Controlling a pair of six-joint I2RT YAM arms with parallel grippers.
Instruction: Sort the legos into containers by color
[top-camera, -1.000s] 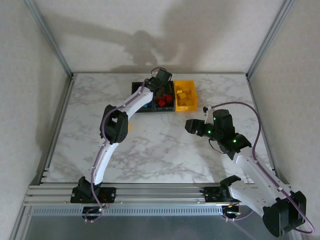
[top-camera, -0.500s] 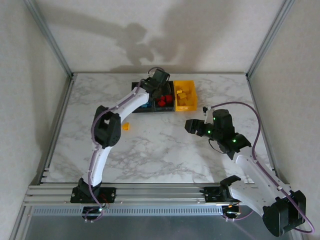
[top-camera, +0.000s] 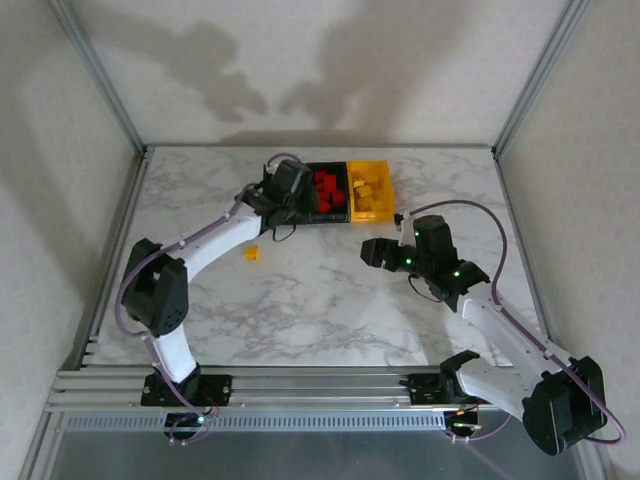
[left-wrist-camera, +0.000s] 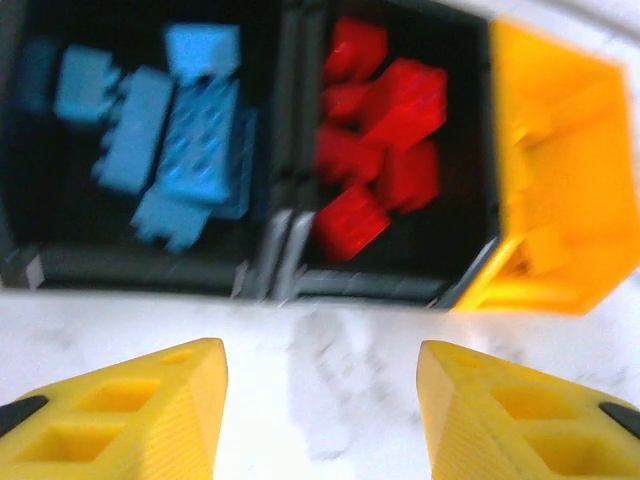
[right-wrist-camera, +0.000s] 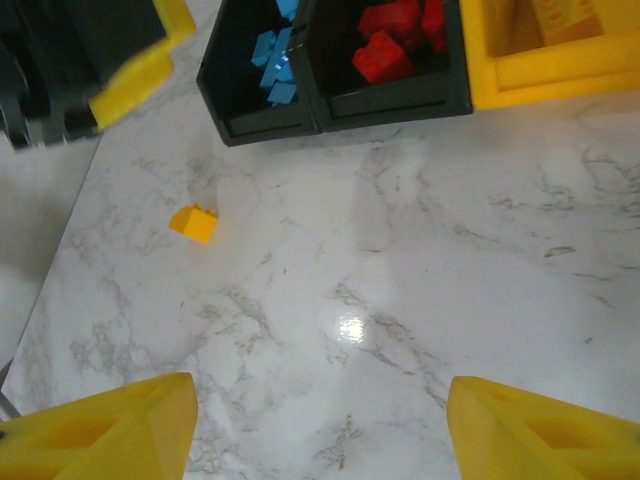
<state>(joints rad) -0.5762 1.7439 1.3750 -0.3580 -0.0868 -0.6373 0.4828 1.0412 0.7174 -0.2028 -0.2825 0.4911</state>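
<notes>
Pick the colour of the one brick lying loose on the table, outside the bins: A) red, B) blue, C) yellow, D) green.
C: the lone brick on the marble table is yellow, and it lies apart from the row of bins.

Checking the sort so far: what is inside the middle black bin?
Red legos piled together in the middle bin, no other colour showing. What lies under the pile is covered.
</notes>
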